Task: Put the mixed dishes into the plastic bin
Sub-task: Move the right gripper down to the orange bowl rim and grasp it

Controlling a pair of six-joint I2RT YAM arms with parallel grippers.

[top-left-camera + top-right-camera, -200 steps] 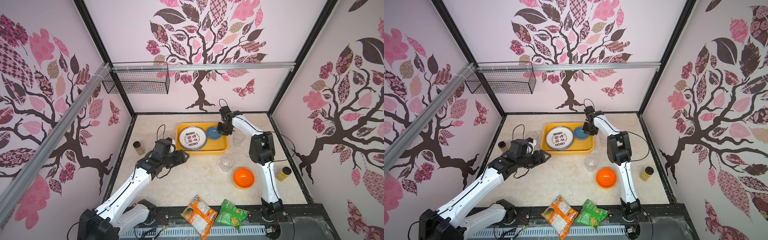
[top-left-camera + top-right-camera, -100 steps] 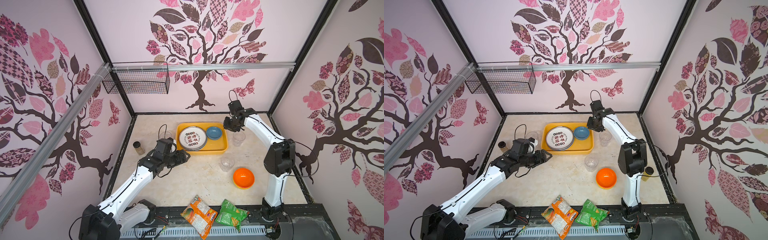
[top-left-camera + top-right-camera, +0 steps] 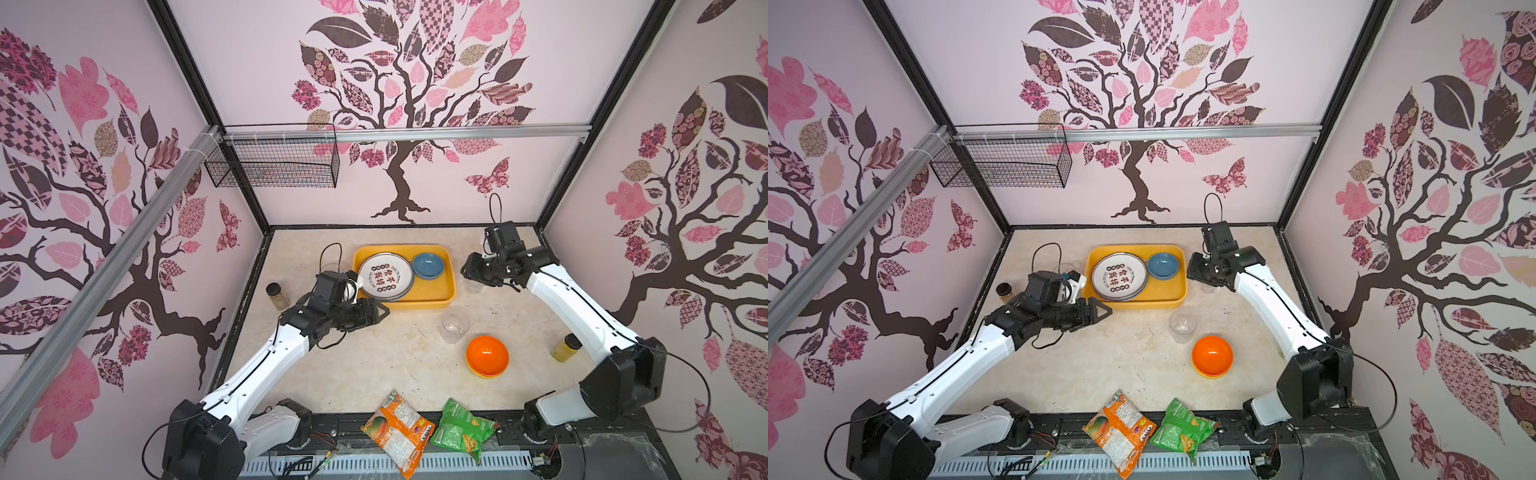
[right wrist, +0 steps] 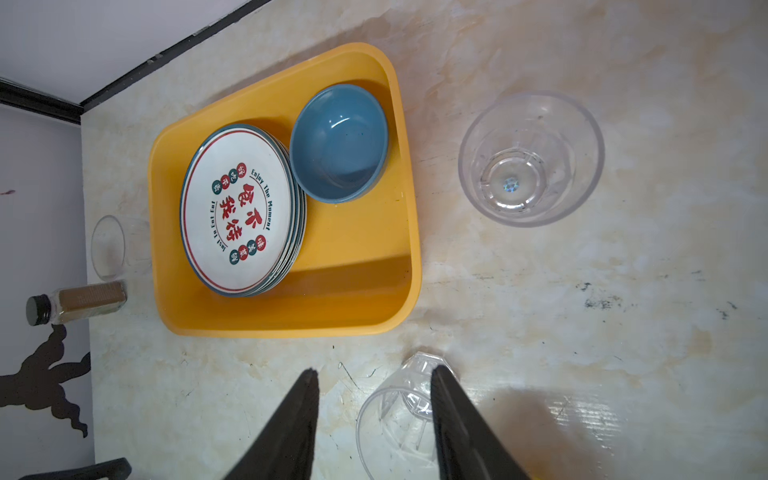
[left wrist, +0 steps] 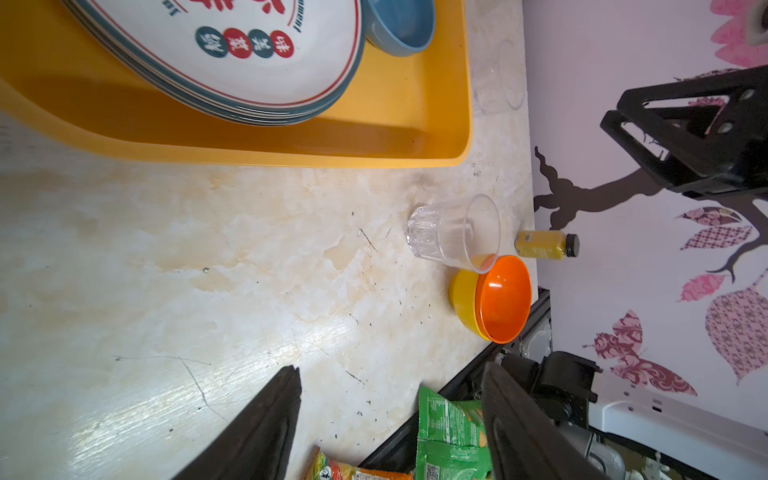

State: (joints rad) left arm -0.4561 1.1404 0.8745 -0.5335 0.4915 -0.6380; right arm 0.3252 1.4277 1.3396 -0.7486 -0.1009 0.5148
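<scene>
The yellow plastic bin [image 3: 415,304] is sitting toward the back of the table [image 3: 374,365]. Inside it, a stack of white plates [image 3: 385,276] with red characters is filling the left part. A blue bowl [image 3: 428,265] is resting upright in the back right corner, just beside the stack. The left gripper [image 5: 390,370] is hovering in front of the bin's left corner with its jaws spread wide and nothing between them. The right gripper [image 4: 372,372] is hanging in the air off the bin's right end, jaws apart and empty. In its wrist view the front cup [image 3: 454,327] is showing below, partly behind one finger. That cup is standing upright on the table between the bin and an orange bowl [image 3: 487,355], which is nesting inside a yellow bowl [image 5: 461,299]. A side cup [image 4: 532,158] is standing just off the bin's right end, and a left cup [image 4: 108,245] is standing by the bin's left end near a brown spice jar [image 3: 276,294]. An orange snack bag [image 3: 398,432] and a green snack bag [image 3: 461,430] are lying at the table's front edge.
</scene>
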